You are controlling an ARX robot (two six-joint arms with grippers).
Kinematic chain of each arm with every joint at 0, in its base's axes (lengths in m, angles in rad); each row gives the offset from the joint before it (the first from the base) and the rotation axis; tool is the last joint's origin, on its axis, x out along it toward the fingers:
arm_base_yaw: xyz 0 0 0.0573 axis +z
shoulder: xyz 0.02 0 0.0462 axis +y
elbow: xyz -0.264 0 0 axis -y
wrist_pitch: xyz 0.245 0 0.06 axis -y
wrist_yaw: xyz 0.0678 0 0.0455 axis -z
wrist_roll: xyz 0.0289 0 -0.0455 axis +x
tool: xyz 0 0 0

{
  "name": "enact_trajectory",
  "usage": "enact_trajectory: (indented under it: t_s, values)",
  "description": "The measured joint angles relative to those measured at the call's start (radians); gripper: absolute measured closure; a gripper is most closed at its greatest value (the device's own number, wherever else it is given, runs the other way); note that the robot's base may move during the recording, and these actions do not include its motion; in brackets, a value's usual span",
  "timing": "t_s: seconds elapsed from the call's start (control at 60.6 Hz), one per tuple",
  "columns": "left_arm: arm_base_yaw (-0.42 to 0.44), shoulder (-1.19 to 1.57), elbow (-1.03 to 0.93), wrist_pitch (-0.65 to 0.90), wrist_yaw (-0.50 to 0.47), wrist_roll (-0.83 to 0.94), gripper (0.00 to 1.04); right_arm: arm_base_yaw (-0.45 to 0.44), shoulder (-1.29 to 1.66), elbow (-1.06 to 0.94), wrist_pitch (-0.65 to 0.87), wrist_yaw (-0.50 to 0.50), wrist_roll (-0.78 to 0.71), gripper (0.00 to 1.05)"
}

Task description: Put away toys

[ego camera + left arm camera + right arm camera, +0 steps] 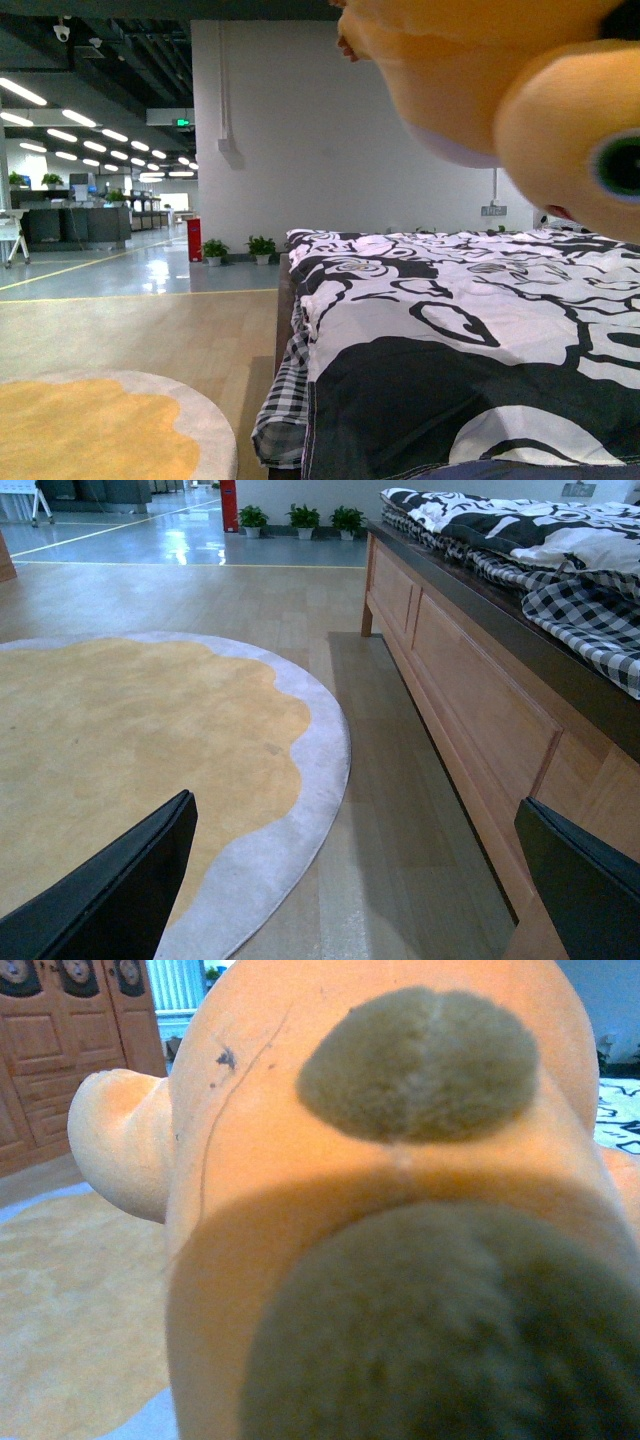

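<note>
The orange-yellow plush toy (500, 90) hangs high at the upper right of the front view, above the bed, with a cream underside and a green-black eye showing. My right gripper is shut on it; its fingers are hidden behind the plush, which fills the right wrist view (300, 1210) with orange fabric and two grey-brown patches. My left gripper (360, 880) is open and empty, low over the wooden floor between the round rug and the bed frame; its dark fingers (110, 890) show at both lower corners.
A bed with a black-and-white patterned cover (450, 330) and a wooden frame (470, 700) fills the right side. A round yellow rug with a grey border (90, 430) lies on the floor at left. Potted plants (215, 250) stand by the white wall.
</note>
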Motion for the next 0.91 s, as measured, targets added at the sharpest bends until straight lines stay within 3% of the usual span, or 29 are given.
enact_trajectory:
  t_s: [0.215, 0.38, 0.479, 0.677, 0.908]
  values:
    - [0.000, 0.000, 0.000, 0.000, 0.000, 0.000, 0.06, -0.196, -0.294, -0.200, -0.060, -0.166, 0.073, 0.86]
    - [0.000, 0.000, 0.000, 0.000, 0.000, 0.000, 0.06, -0.409, -0.484, -0.358, -0.109, -0.331, 0.164, 0.86]
    - [0.000, 0.000, 0.000, 0.000, 0.000, 0.000, 0.06, -0.472, -0.536, -0.421, -0.102, -0.364, 0.192, 0.86]
    - [0.000, 0.000, 0.000, 0.000, 0.000, 0.000, 0.06, -0.484, -0.583, -0.516, -0.068, -0.345, 0.214, 0.86]
    - [0.000, 0.000, 0.000, 0.000, 0.000, 0.000, 0.06, -0.381, -0.656, -0.603, -0.049, -0.220, 0.204, 0.86]
